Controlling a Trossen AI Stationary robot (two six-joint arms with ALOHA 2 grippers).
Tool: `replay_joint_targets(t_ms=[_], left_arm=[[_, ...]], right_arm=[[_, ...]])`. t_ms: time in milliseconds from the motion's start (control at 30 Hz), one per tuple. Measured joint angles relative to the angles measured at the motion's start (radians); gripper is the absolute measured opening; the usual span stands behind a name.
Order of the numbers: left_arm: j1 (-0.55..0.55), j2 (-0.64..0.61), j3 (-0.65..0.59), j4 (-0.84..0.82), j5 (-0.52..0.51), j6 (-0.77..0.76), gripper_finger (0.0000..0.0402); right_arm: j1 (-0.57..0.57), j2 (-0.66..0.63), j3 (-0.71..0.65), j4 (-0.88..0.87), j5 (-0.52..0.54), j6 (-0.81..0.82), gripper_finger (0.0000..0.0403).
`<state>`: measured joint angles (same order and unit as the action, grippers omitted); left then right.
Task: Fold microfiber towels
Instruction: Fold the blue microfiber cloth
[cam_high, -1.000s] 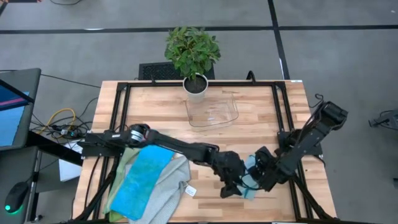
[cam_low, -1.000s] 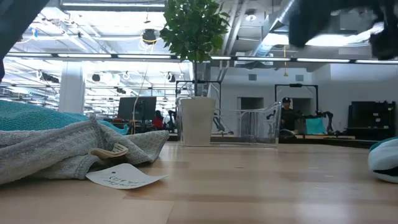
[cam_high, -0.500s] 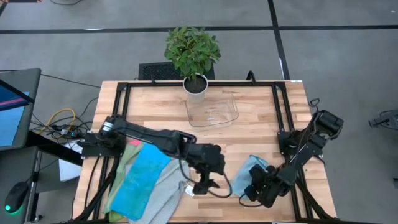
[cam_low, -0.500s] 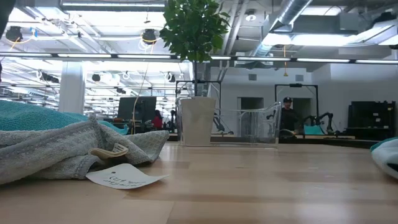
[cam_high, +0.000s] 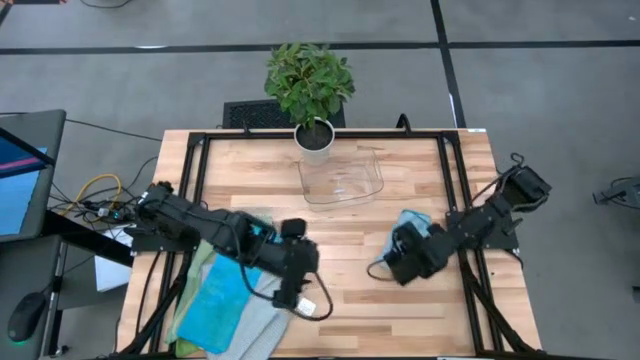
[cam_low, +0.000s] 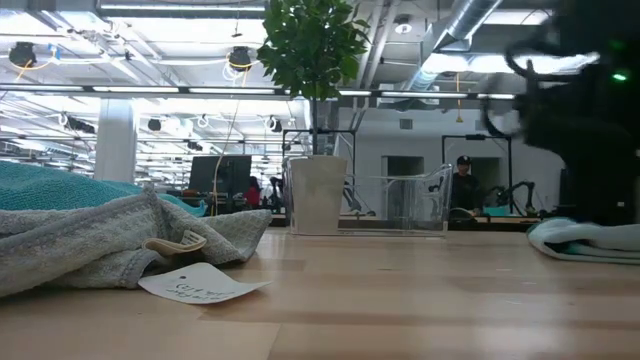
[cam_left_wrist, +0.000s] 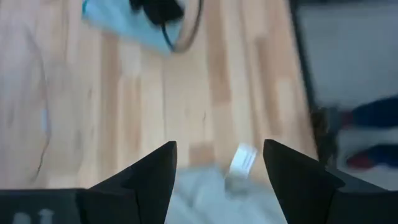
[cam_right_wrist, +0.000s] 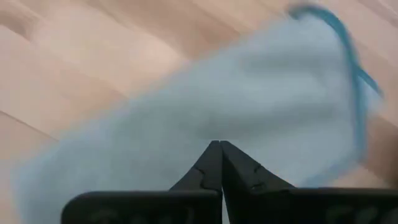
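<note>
Clear plastic tray (cam_high: 343, 181) seemingly holds nothing, beside potted plant (cam_high: 311, 88).

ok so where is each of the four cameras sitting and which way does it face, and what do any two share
High view: above the table, looking straight down; both arms show, left gripper over the towel pile, right gripper at the light blue towel.
Low view: at table-top height, looking level past the potted plant into the room; a dark arm blurs at right.
Left wrist view: looks down past its own open fingers at bare wood.
Right wrist view: looks past its shut fingers at that blue towel.
Shared: high and low views both show the plant and clear tray.
</note>
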<state>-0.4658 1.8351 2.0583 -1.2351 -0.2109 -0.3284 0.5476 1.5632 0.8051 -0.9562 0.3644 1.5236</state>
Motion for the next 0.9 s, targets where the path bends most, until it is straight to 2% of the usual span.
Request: replay_joint_targets(t_ms=[133, 300, 400, 467, 667, 800, 900], left_arm=[[-0.1, 0.002, -0.001, -0.171, -0.15, -0.129, 0.0233], [-0.24, -0.01, -0.001, -0.307, -0.296, -0.397, 0.0233], [-0.33, -0.016, -0.013, -0.335, -0.375, -0.545, 0.0233], [-0.376, -0.026, -0.068, -0.326, -0.426, -0.636, 0.0233], [-0.446, -0.07, -0.327, -0.272, -0.349, -0.942, 0.0233], [-0.485, -0.124, -0.531, -0.152, -0.189, -1.118, 0.0236], [-0.5, -0.162, -0.659, -0.026, -0.134, -1.25, 0.0245]], right_arm=[[-0.067, -0.067, 0.011, 0.061, 0.029, -0.131, 0.0038], [-0.078, -0.173, 0.039, 0.102, 0.097, -0.161, 0.0066], [-0.058, -0.208, 0.041, 0.265, 0.106, -0.264, 0.009], [-0.046, -0.199, 0.041, 0.394, 0.105, -0.353, 0.0106], [-0.062, -0.071, 0.043, 0.729, 0.038, -0.475, 0.0138], [-0.079, 0.047, 0.08, 0.803, -0.047, -0.523, 0.0149], [-0.086, 0.115, 0.126, 0.813, -0.088, -0.559, 0.0152]])
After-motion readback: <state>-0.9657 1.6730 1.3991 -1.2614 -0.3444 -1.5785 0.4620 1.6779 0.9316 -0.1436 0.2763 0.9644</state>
